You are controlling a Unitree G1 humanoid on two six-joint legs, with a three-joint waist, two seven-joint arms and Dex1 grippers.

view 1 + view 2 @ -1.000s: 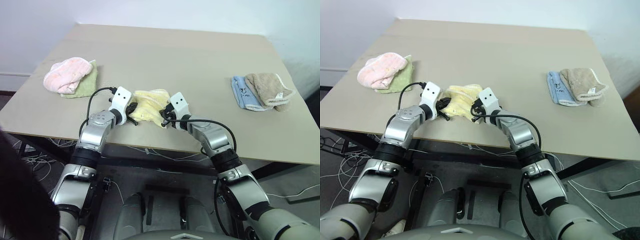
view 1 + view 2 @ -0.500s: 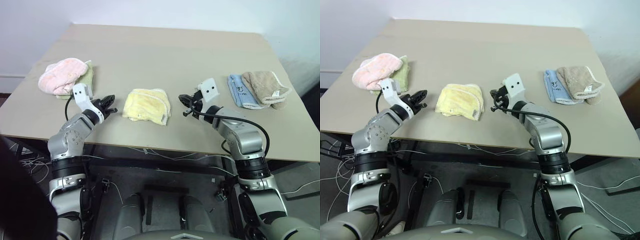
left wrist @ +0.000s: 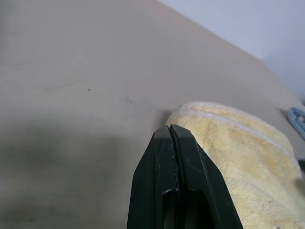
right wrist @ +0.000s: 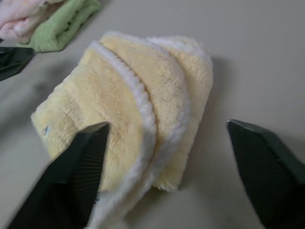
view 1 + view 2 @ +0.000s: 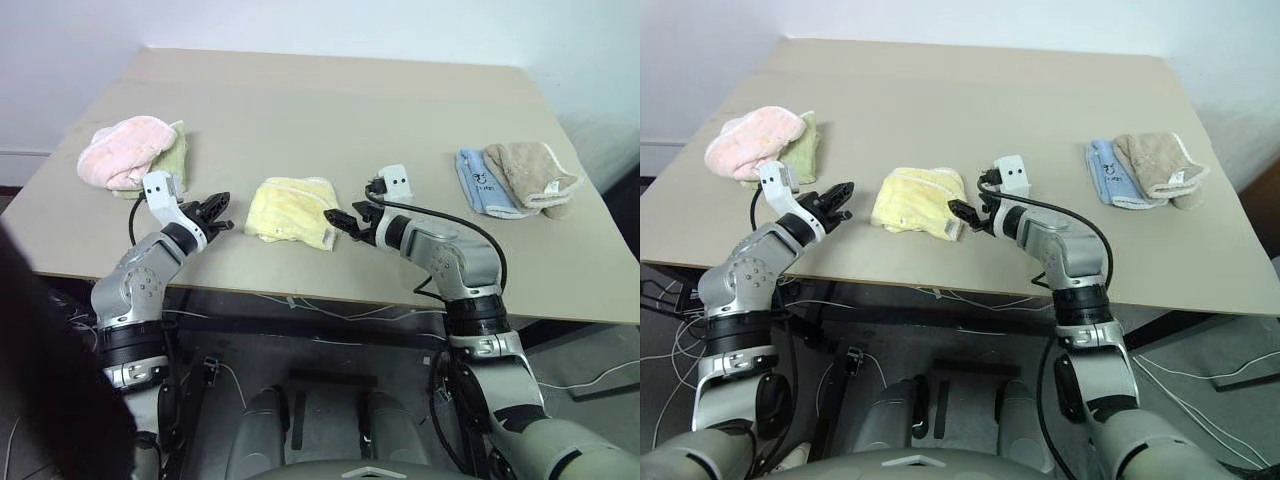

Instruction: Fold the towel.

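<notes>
Head views: pale yellow terry towel with whitish stitched edging [image 5: 292, 211] lies bunched and already doubled over, near the front edge of the flat beige table [image 5: 330, 110], between both arms. Left gripper [image 5: 216, 208] hovers off the towel's left side, fingers pressed together, empty. Right gripper [image 5: 340, 219] sits at the towel's right edge with its black fingers spread, nothing held. Pink fluffy towel on a green cloth [image 5: 125, 152] sits far left; light-blue and beige cloths [image 5: 520, 180] far right, all well apart from the work. Left wrist view: two dark fingers [image 3: 178, 186] meet flush, the towel's rounded fold just beside them, not touched. Right wrist view: fingers [image 4: 81, 167] stand wide, one above the towel's near flank, the other well clear over bare table. Judgement: the next grab should take just one edging layer at a corner, low to the table, with the left jaws opened first so both corners lift evenly. Hard to tell: how many layers are stacked, where the free corners lie, and whether the small bluish mark near the corner is embroidery.
</notes>
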